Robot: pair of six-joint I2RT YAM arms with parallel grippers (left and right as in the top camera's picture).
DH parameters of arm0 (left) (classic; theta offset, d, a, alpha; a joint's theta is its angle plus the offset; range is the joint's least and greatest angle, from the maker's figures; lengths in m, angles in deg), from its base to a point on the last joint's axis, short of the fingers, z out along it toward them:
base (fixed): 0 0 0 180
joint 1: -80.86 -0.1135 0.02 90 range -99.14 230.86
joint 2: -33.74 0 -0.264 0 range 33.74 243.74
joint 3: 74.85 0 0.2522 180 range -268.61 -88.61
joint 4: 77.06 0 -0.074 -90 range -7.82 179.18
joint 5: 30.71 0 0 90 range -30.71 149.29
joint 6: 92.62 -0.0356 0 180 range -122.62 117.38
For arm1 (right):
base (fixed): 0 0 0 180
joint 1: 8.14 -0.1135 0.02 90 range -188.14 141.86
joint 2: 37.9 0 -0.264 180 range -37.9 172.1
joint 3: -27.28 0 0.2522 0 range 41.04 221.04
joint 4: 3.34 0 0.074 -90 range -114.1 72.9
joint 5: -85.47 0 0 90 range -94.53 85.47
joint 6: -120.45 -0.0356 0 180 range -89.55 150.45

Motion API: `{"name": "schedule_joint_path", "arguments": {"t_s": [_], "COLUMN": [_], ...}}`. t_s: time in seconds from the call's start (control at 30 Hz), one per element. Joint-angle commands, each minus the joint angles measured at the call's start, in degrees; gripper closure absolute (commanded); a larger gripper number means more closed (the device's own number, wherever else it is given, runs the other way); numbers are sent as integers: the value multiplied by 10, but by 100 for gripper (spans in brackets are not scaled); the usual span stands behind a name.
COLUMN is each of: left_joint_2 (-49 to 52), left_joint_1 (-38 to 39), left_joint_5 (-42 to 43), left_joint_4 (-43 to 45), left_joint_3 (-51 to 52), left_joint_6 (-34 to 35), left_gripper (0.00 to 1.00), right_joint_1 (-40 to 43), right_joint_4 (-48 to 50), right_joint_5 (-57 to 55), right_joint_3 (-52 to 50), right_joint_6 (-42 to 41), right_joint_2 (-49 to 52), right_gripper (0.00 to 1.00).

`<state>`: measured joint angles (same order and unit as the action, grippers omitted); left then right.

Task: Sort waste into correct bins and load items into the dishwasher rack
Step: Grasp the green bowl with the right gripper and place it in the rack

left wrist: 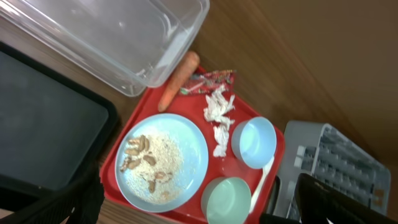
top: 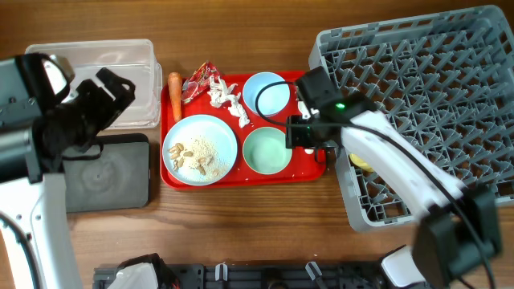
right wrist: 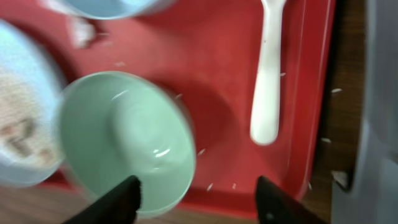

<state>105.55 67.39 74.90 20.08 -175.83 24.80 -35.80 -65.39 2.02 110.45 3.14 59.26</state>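
Observation:
The pale blue plate with beige crumbs, the pale blue bowl and the pale green bowl sit on a red serving tray. The red wrapper and white tissue lie at the tray's back. The carrot stub lies at its left rim. The white spoon lies at the tray's right side. My right gripper is open and empty, low over the tray between the green bowl and the spoon. My left gripper is open and empty, high over the bins.
The clear tub stands at the back left, with the black tray in front of it. The grey dishwasher rack fills the right side. A yellow cup shows inside the rack's near left part, partly under my right arm.

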Motion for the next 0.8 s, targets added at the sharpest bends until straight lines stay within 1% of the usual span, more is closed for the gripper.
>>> {"name": "schedule_joint_path", "arguments": {"t_s": [0.0,0.13,0.2,0.3,0.47,0.53,0.63,0.77], "left_joint_2": [-8,-8,-8,-8,-8,-8,-8,-8], "left_joint_1": [-3,-3,-4,-3,-3,-3,-3,-3], "left_joint_5": [-33,-33,-33,-33,-33,-33,-33,-33], "left_joint_4": [0,0,0,0,0,0,0,0], "left_joint_3": [-2,-2,-2,-2,-2,-2,-2,-2], "left_joint_6": [14,14,14,14,14,14,14,14], "left_gripper": [0,0,0,0,0,0,0,0], "right_joint_1": [-1,-1,-1,-1,-1,-1,-1,-1], "right_joint_4": [29,58,65,65,60,45,9,-33], "right_joint_5": [-1,37,37,28,16,-15,-96,-235], "right_joint_3": [3,3,3,3,3,4,7,8], "right_joint_6": [9,30,31,24,12,-3,-16,-29], "right_joint_2": [64,96,103,107,93,71,8,-93], "right_gripper": [48,54,62,95,96,96,96,96]}}
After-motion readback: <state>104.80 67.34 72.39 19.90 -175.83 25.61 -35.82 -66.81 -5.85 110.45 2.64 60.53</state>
